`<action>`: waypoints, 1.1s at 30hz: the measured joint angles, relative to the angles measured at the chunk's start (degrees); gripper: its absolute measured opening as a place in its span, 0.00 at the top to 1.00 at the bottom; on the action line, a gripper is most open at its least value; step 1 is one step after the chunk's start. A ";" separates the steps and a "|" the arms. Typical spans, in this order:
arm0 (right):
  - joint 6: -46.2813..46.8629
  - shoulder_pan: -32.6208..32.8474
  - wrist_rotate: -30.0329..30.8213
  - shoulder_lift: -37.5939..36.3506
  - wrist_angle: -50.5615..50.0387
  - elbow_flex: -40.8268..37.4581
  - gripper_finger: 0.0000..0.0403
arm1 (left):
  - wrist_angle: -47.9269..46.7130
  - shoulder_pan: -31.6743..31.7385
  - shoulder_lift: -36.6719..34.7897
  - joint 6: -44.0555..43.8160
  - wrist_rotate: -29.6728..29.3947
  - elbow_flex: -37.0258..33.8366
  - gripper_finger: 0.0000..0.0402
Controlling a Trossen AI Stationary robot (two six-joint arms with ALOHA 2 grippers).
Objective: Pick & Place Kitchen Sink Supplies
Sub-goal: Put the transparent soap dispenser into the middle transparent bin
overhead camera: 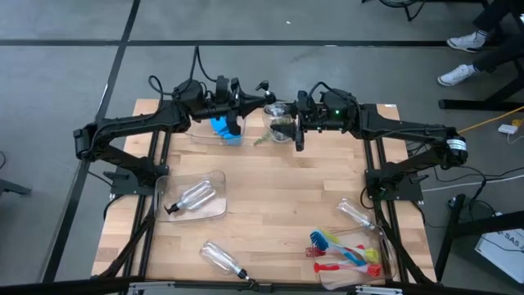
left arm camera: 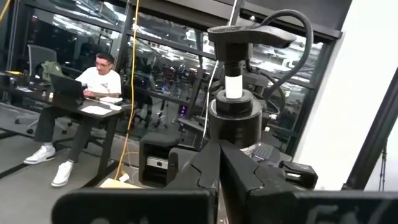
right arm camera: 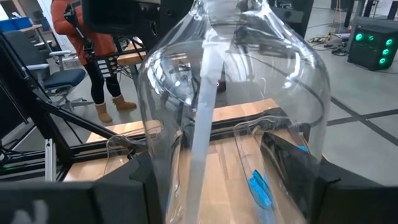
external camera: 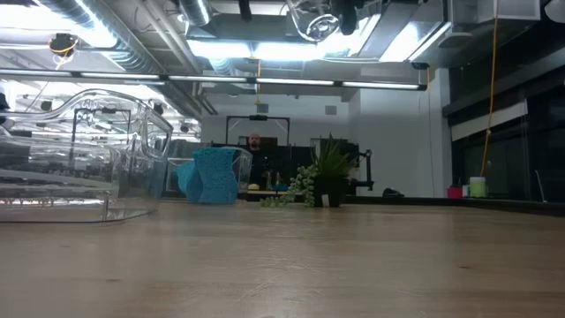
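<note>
My right gripper (right arm camera: 233, 180) is shut on a clear pump bottle (right arm camera: 236, 93), held high above the table's far middle (overhead camera: 282, 124). A white dip tube (right arm camera: 204, 106) runs down inside it. Its black pump top (left arm camera: 239, 37) stands upright just beyond my left gripper (left arm camera: 217, 152), which is shut and comes in from the table's left (overhead camera: 260, 100). A blue sponge (overhead camera: 225, 129) sits in a clear bin at the far edge. Three more bottles lie on their sides: one in the left bin (overhead camera: 192, 197), one near the front edge (overhead camera: 223, 260), one at the right (overhead camera: 356, 215). The brushes (overhead camera: 344, 252) lie at the near right. My right gripper pinches the bottle's wide body (right arm camera: 155, 186) between its two fingers, one on each side, coming in level from the table's right. The bottle stands upright, neck up, lifted well clear of the table. My left gripper's shut fingertips (left arm camera: 205, 162) stand right at the pump's black collar (left arm camera: 233, 115); I cannot tell whether they touch it.
A small potted plant (external camera: 325, 181) stands at the far middle beside the sponge bin (external camera: 214, 174). A clear bin (external camera: 79, 168) lies at the left, another holds the brushes (overhead camera: 385, 254). Bare wood spans the middle (overhead camera: 278, 205). People show beyond the table.
</note>
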 joint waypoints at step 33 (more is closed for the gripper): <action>1.91 -1.27 -1.09 0.17 -0.65 0.00 0.46 | -9.43 -2.76 -5.03 6.13 -9.66 0.00 1.00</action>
